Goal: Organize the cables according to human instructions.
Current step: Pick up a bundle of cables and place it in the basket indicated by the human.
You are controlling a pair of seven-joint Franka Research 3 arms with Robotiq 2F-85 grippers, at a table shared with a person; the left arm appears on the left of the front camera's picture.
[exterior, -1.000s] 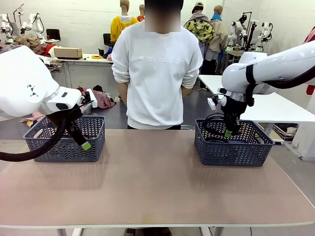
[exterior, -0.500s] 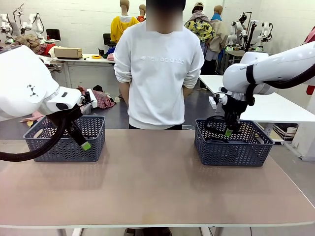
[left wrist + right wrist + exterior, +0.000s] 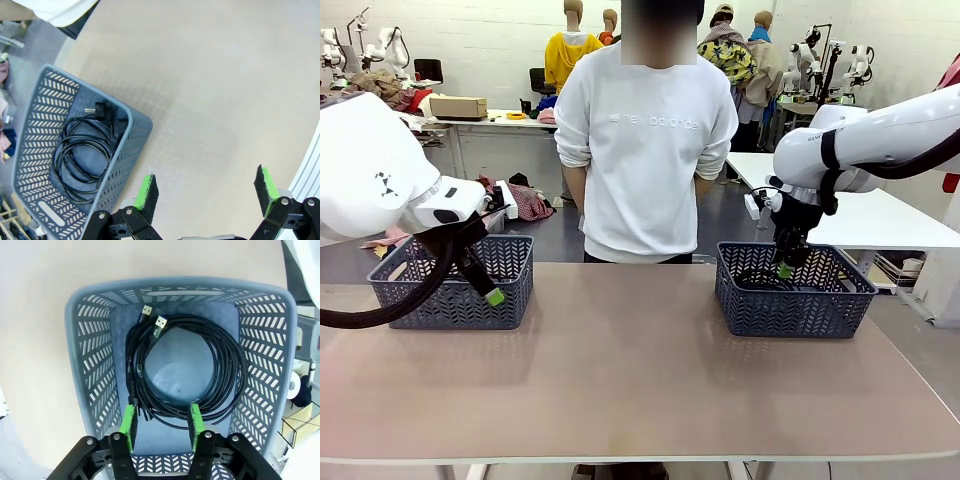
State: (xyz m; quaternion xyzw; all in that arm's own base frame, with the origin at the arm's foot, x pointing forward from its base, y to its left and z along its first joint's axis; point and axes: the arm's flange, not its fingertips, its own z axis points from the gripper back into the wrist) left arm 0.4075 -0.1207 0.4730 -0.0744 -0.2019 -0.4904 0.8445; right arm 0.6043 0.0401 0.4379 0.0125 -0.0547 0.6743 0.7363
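Two baskets loaded: cable coil (image 3: 182,372) lies in right basket (image 3: 90,365), another coil (image 3: 85,152) in left basket (image 3: 40,130). Right gripper (image 3: 161,422) released, left gripper (image 3: 207,187) wide, empty. Lift right gripper straight up, avoid snagging loops.

A coiled black cable (image 3: 187,372) lies flat on the floor of the right grey basket (image 3: 90,360), wound into a round ring of several loops. Two metal-tipped plug ends (image 3: 152,320) lie side by side at the ring's edge, toward one short wall of the basket. In the left grey basket (image 3: 35,130) lies another black power cord (image 3: 82,152), also looped into a loose ring, its black two-pin plug (image 3: 97,109) resting at the rim of the coil.
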